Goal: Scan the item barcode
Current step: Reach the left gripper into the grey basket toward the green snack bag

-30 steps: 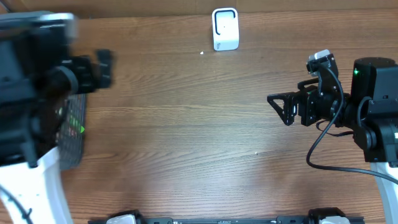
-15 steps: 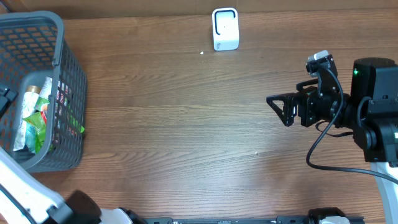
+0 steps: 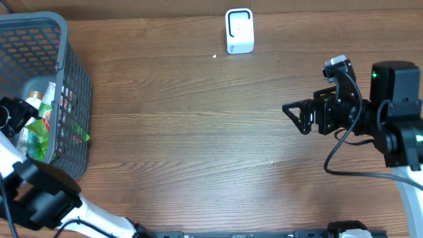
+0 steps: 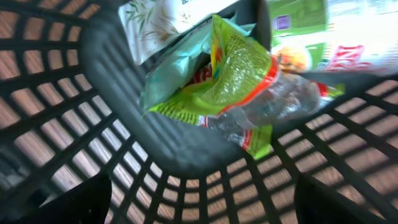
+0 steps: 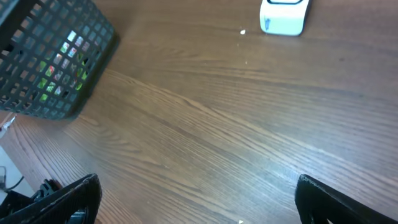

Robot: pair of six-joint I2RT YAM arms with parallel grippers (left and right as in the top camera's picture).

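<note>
A grey mesh basket [image 3: 66,73] at the table's left edge holds several snack packets. My left gripper [image 3: 10,116] reaches into it from the near side. In the left wrist view a crumpled green and clear packet [image 4: 239,81] lies just ahead of my left gripper [image 4: 199,214], over a pale teal packet [image 4: 171,71]. Both dark fingertips [image 4: 78,199] stand wide apart with nothing between them. The white scanner [image 3: 239,30] stands at the table's far edge. My right gripper [image 3: 295,118] hovers open over bare wood at the right. No barcode shows.
The basket's dark lattice wall [image 4: 37,112] curves close around the left gripper. More packets [image 4: 323,31] lie further in. The right wrist view shows the basket [image 5: 50,56] far left, the scanner [image 5: 283,15] at the top, and wood under my right gripper [image 5: 199,208].
The left arm swung off the top of the basket to its near side, and its gripper now sits above the packets with its jaws slightly narrower. The right arm has barely moved.
</note>
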